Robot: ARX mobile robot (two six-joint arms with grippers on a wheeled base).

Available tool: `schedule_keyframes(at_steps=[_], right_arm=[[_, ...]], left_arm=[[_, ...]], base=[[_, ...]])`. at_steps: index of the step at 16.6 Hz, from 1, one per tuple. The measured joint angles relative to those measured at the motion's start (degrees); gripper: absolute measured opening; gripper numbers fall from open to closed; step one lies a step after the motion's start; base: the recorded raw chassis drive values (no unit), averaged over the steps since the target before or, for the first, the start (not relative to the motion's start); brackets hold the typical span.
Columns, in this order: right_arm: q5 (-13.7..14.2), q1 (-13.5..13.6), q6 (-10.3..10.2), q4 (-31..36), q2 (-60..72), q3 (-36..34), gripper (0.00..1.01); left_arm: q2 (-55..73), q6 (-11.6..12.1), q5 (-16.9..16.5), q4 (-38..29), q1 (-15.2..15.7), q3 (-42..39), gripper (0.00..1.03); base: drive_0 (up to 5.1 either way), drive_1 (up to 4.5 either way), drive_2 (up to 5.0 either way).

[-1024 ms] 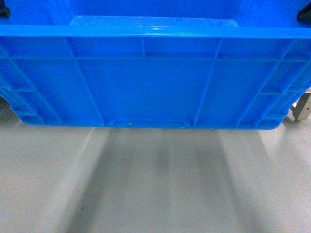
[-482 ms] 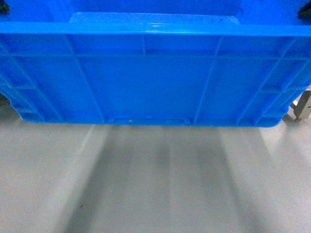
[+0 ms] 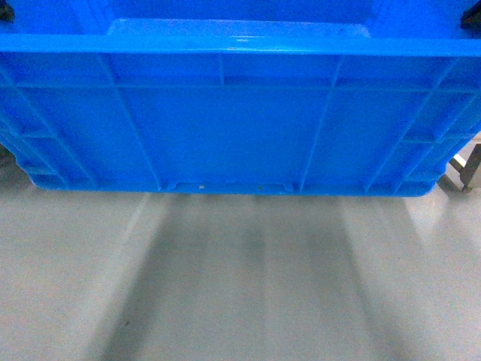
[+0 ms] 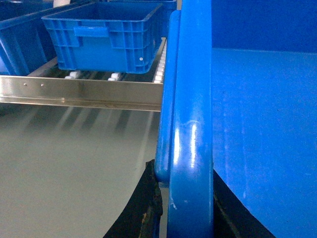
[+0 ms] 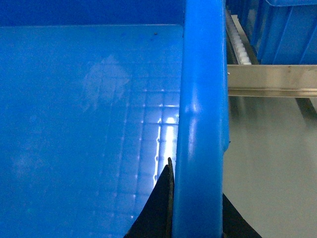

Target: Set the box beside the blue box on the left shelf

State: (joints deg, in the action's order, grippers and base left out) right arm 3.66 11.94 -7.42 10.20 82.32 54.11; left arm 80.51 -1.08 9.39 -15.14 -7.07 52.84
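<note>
Both grippers, left gripper [image 4: 185, 208] and right gripper [image 5: 195, 208], pinched opposite rims of the large bright-blue plastic crate [image 3: 240, 128], the silvery roller shelf [image 4: 81, 94] lying ahead

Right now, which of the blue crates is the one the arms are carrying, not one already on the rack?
The empty crate filling the head view: each end effector clamps a side rim. The other blue crate sits on the roller rack.
</note>
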Motion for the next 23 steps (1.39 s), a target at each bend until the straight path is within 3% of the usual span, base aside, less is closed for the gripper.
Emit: schedule_keyframes(at_steps=[23], right_arm=[[0.0,-0.02,0.0,-0.09,0.0,0.0,0.07]], left_arm=[[0.0,0.02,0.02,0.04,0.0,0.0,0.15]], base=[[0.0,4.32,-4.3]])
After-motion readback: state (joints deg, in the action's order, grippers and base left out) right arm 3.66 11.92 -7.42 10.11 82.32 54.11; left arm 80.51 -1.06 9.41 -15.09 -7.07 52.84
